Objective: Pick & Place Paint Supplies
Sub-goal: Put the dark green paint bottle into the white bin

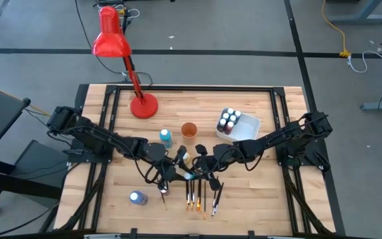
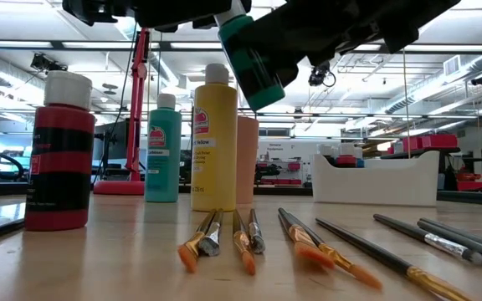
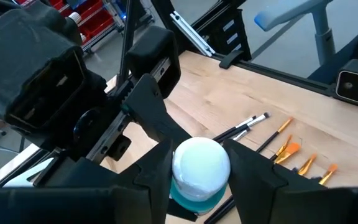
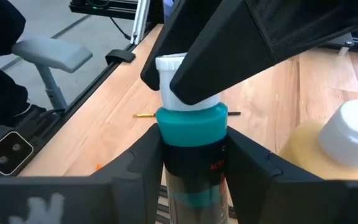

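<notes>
Currently the teal bottle (image 2: 249, 63) hangs mid-table, clear of the wood, left gripper (image 3: 197, 180) pinching its cap and right gripper (image 4: 192, 152) clamped round its body. Handover, I'd guess: left should let go only once right's grip is firm, then carry it toward the tub (image 1: 247, 126) at 2 o'clock.

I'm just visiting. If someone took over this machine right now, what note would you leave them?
Grippers: left gripper and right gripper both clasp one teal bottle, lifted over mid-table; the left holds its white cap, the right its body.
Done: several small bottles sit in the white tub.
Left: brushes lie on the table; a yellow bottle and a red bottle stand loose.
</notes>
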`<state>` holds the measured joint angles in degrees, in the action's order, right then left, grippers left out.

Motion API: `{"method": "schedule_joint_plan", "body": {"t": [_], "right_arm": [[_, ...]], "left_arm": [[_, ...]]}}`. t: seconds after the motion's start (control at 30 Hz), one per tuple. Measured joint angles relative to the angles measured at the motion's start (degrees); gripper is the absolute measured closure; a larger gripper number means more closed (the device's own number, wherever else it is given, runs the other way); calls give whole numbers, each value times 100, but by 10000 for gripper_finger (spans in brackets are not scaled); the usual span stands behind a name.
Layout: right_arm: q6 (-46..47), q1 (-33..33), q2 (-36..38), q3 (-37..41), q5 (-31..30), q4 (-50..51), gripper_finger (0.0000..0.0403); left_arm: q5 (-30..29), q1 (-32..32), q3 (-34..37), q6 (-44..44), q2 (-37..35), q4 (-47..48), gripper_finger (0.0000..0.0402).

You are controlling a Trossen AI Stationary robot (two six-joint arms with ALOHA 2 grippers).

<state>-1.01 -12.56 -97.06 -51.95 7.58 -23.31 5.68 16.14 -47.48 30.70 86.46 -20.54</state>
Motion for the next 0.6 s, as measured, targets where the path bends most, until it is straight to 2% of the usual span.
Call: {"method": "schedule_joint_plan", "body": {"t": [0.27,0.4,0.6], "right_arm": [[56,13,108,0,-12,212,265],[148,13,452,2,-56,938,265],[454,11,1259,3,-959,2655,267]], "left_arm": [[-73,0,-11,-22,-2,-60,211],[-79,18,-11,2,-2,-166,202],[-203,101,-11,55,-2,-314,201]]}}
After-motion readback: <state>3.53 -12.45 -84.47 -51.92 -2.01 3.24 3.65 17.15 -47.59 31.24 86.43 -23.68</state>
